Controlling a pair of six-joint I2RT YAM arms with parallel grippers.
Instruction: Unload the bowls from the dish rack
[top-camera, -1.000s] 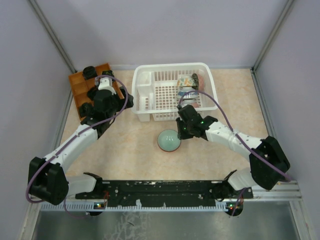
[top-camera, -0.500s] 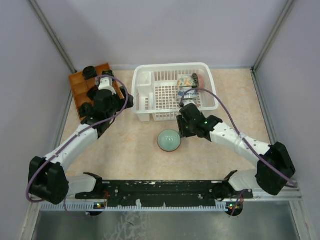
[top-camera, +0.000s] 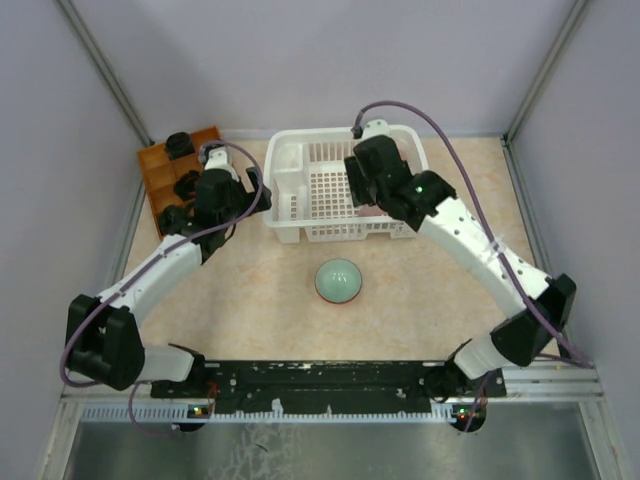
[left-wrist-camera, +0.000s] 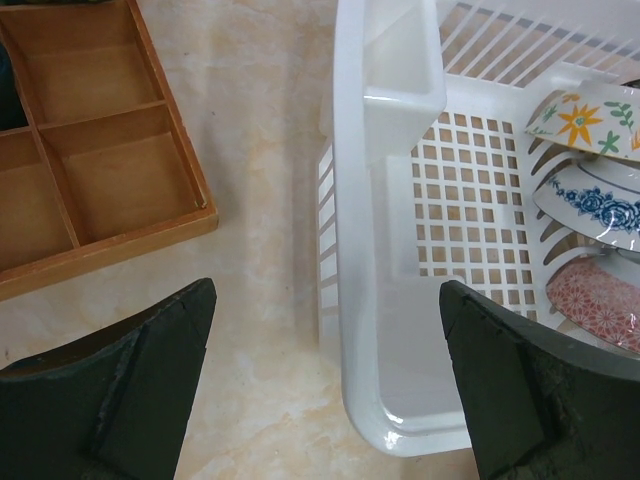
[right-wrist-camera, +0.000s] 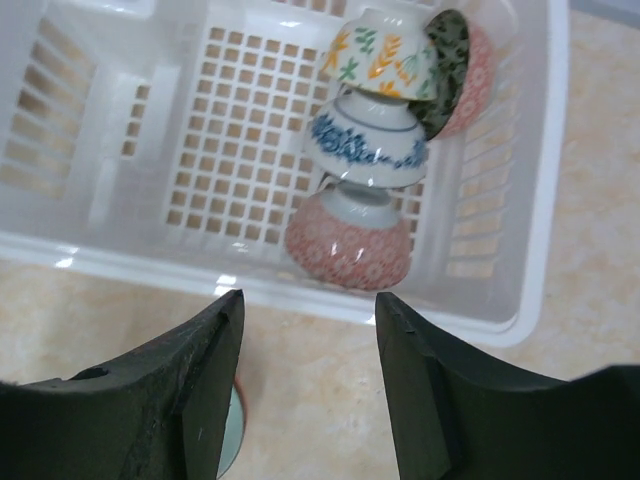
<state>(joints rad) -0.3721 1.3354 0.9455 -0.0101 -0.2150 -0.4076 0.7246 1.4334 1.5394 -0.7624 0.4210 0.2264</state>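
Just in front of the dish rack, one pale green bowl lies on the counter; five bowls are left inside. Our left pincer and right pincer hang spread, empty.

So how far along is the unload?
Done: one green bowl sits out on the table. In hand: nothing; right gripper open above the rack, left gripper open by its corner. Left: apparently five in the rack: two red bowls, blue-flowered bowl, orange-flowered bowl, dark-patterned bowl.
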